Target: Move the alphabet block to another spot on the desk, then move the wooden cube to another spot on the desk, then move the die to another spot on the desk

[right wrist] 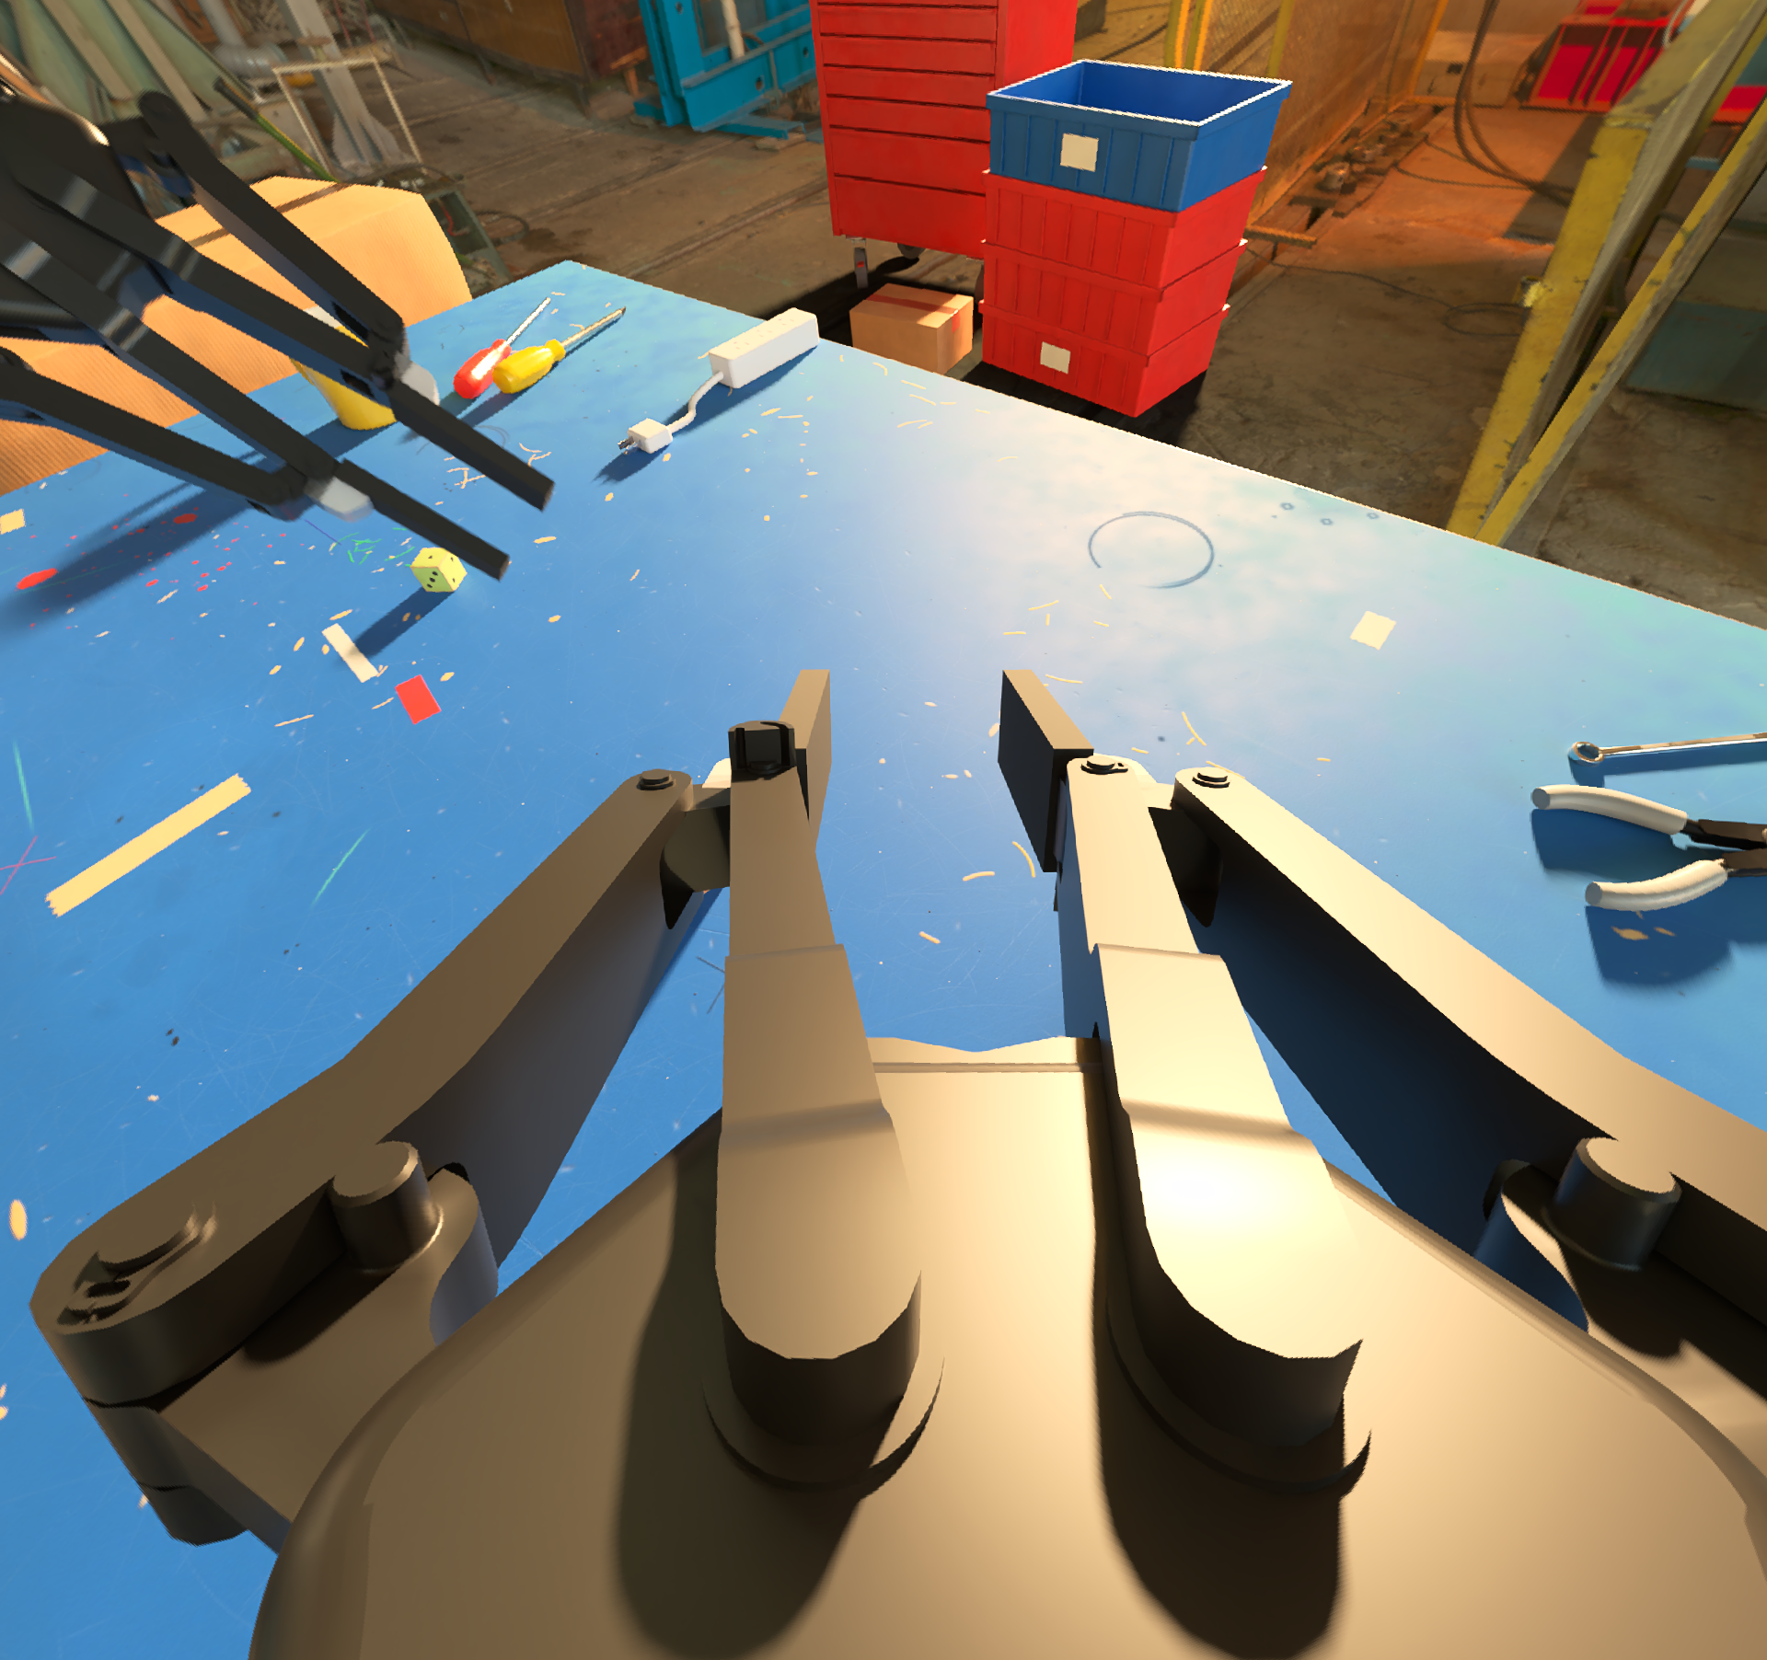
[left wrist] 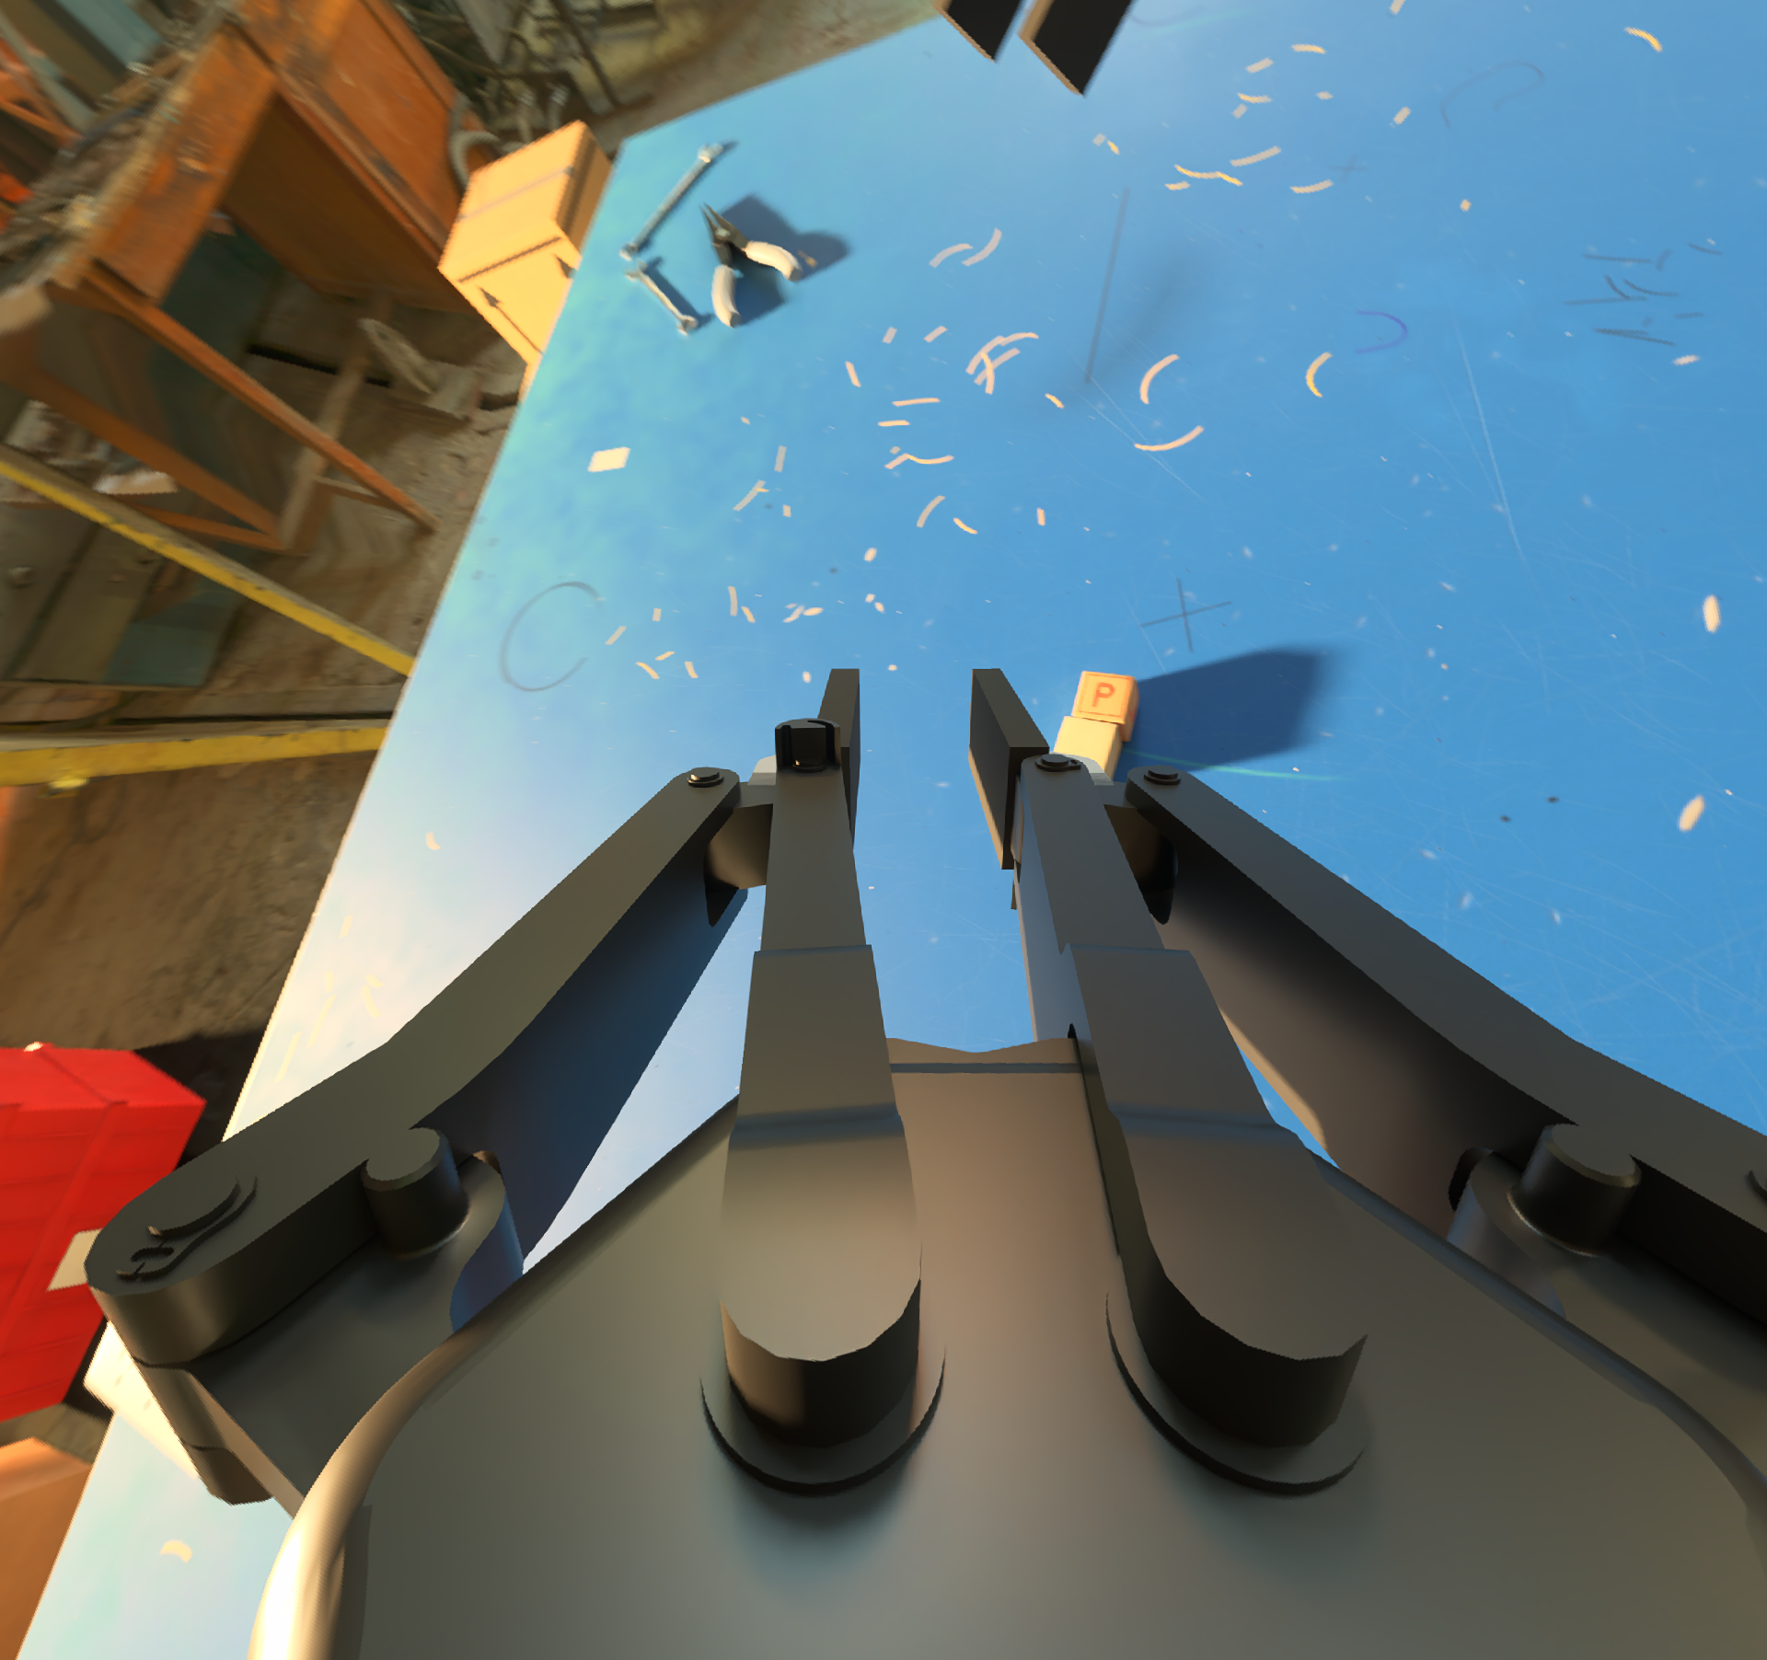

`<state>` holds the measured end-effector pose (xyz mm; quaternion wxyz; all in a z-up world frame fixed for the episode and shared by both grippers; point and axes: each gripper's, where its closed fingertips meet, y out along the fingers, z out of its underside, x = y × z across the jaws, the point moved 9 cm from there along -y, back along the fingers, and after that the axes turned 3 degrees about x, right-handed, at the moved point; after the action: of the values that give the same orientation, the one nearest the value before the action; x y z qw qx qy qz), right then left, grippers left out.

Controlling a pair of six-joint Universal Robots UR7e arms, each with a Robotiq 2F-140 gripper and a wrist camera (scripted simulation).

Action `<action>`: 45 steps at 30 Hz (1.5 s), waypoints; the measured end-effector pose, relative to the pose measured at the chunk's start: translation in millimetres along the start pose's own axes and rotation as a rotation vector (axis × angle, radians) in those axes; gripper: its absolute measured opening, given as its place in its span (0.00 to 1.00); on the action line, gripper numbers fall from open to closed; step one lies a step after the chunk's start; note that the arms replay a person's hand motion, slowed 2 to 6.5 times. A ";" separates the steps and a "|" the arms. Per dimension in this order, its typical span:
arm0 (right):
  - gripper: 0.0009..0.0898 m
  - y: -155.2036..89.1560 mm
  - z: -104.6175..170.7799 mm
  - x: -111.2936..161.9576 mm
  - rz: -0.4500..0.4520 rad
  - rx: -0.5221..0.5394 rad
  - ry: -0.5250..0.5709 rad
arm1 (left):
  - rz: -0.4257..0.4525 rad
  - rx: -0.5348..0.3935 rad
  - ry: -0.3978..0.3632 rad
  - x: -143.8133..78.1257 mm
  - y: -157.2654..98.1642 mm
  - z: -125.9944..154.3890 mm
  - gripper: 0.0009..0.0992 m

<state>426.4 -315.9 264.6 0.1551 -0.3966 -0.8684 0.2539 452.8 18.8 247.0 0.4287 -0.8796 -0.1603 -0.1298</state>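
The alphabet block is a small orange-faced cube with a framed letter on its upper face, resting flat on the blue bench. Touching its near side sits the wooden cube, pale and plain, partly hidden in the left wrist view. The die is yellow-green with dark pips, lying on the bench among scattered shavings and casting a long shadow.

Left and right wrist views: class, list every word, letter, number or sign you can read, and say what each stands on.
Alphabet block: one framed orange letter on its upper face, legible; not quoted here.
Die: dark pips only, no writing.
Blue bin: pale label, nothing readable on it.
Lowest red bin: pale label, nothing readable on it.
No other readable text.
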 end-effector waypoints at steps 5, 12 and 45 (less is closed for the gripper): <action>0.53 0.0 -0.3 -0.2 0.000 -0.004 0.003 | -0.117 -0.050 -0.051 14.0 -31.8 2.1 0.31; 0.53 0.6 -0.6 -0.1 -0.001 -0.005 0.006 | -0.234 -0.082 -0.146 32.6 -73.3 9.8 0.31; 0.53 9.5 -0.5 1.5 0.020 0.042 -0.015 | -0.340 0.371 -0.701 64.8 -127.6 146.0 0.45</action>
<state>431.5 -309.3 259.8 0.1543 -0.4001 -0.8600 0.2765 475.2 220.2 274.2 0.4714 -0.7396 -0.4597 0.1391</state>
